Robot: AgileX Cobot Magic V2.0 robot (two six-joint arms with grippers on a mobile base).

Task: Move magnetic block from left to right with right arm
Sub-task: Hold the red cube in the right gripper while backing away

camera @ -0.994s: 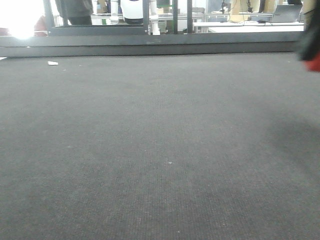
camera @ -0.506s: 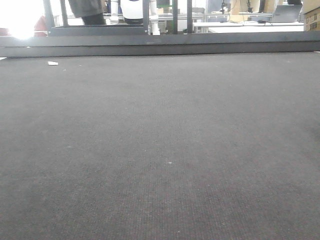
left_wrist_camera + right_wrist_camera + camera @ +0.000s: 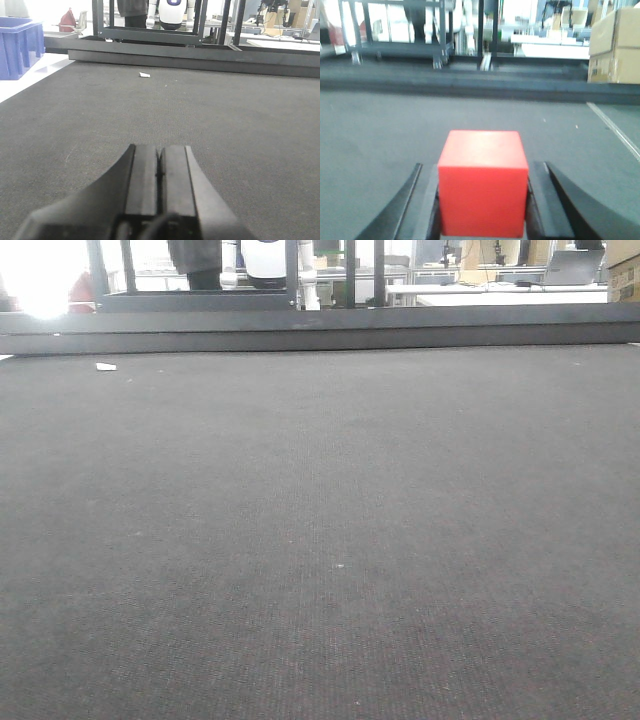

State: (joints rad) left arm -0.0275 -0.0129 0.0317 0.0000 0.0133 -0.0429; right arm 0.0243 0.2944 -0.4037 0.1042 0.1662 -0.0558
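The magnetic block (image 3: 483,182) sits between the fingers of the right gripper (image 3: 483,192), above the mat (image 3: 320,540). A paper scrap (image 3: 105,366) lies on the mat, far left, just before the rail (image 3: 320,338) along its back edge.

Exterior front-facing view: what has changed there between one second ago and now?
The dark shadow at the right edge one second ago has left this view. The right wrist view now shows the small red cube clamped in the right gripper. The dark-clothed person in the background moved rightwards. The dark grey mat and small white scrap stayed put.
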